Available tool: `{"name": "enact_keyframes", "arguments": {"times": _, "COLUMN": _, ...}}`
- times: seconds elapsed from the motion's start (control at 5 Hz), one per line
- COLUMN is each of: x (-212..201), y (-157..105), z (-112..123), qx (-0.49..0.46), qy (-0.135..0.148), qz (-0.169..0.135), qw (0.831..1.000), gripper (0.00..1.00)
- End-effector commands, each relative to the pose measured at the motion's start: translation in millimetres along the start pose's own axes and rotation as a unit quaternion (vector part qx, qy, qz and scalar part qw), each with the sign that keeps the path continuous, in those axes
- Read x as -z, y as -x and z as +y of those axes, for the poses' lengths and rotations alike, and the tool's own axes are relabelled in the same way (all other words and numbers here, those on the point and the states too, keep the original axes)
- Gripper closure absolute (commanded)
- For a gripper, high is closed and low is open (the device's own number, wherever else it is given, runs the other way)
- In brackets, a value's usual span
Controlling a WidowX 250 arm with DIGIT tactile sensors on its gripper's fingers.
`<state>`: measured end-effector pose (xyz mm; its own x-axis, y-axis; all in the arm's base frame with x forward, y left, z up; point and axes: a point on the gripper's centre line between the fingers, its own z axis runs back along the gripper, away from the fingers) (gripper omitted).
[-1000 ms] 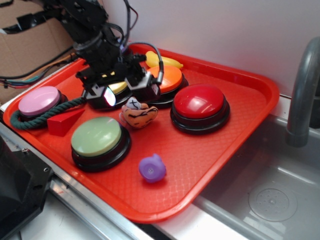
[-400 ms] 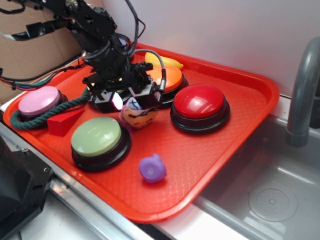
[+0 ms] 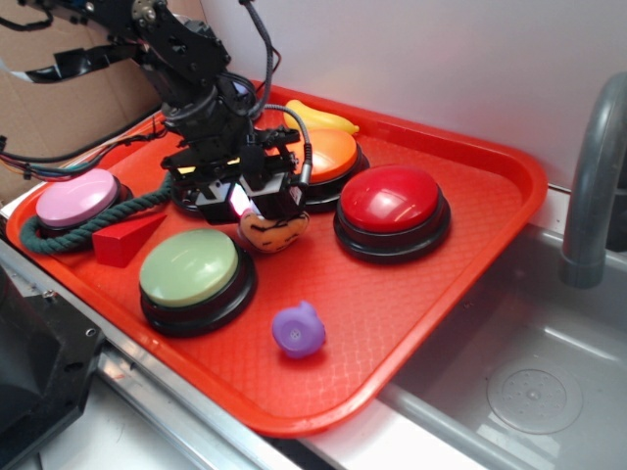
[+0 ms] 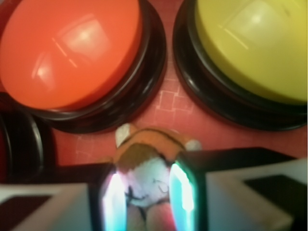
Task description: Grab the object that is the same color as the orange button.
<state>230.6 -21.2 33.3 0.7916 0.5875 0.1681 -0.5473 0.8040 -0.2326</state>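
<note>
- The little orange plush toy [image 4: 147, 166] lies on the red tray [image 3: 431, 284], in the gap between the big buttons (it has brown stripes and a white patch).
- The end effector [image 4: 144, 197] is right down on the toy. Its two glowing fingers [image 4: 114, 202] stand one on each side of the white part, very close to it or just touching.
- The jaws look nearly shut around the toy, but I cannot tell if they are squeezing it yet.
- The orange button [image 4: 72, 50] sits just past the toy's head. The yellow button [image 4: 255, 45] sits next to it, on the other side of the wrist view.
- In the outside view the toy [image 3: 274, 231] pokes out under the black arm, with the red button [image 3: 392, 201] on one side and the green button [image 3: 189, 266] in front.
- Farther off are a red wedge block [image 3: 125, 240], a pink button [image 3: 76, 196], a green rope [image 3: 69, 235], a yellow banana [image 3: 323, 119] and a small purple toy [image 3: 298, 330].
- What could go wrong: the toy is soft and squishy, so I think it could slip out if the fingers only pinch its edge.
- The buttons are very near, so a finger could bump one and push it down.
</note>
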Motion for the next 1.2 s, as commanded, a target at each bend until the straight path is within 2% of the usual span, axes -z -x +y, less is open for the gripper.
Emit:
{"name": "enact_keyframes", "arguments": {"times": 0.0, "x": -16, "y": -15, "z": 0, "qx": -0.033, "qy": -0.014, "qz": -0.023, "qw": 0.999, "gripper": 1.0}}
{"name": "enact_keyframes", "arguments": {"times": 0.2, "x": -45, "y": -16, "z": -10, "qx": 0.01, "qy": -0.028, "qz": -0.018, "qw": 0.999, "gripper": 1.0}}
{"name": "enact_keyframes", "arguments": {"times": 0.4, "x": -72, "y": -12, "z": -17, "qx": 0.05, "qy": -0.048, "qz": 0.003, "qw": 0.998, "gripper": 1.0}}
{"name": "enact_keyframes", "arguments": {"times": 0.6, "x": -100, "y": -4, "z": -26, "qx": 0.134, "qy": -0.068, "qz": 0.026, "qw": 0.988, "gripper": 1.0}}
{"name": "enact_keyframes", "arguments": {"times": 0.8, "x": -133, "y": 15, "z": -32, "qx": 0.231, "qy": -0.069, "qz": 0.055, "qw": 0.969, "gripper": 1.0}}
{"name": "enact_keyframes", "arguments": {"times": 1.0, "x": -153, "y": 28, "z": -28, "qx": 0.274, "qy": -0.054, "qz": 0.068, "qw": 0.958, "gripper": 1.0}}
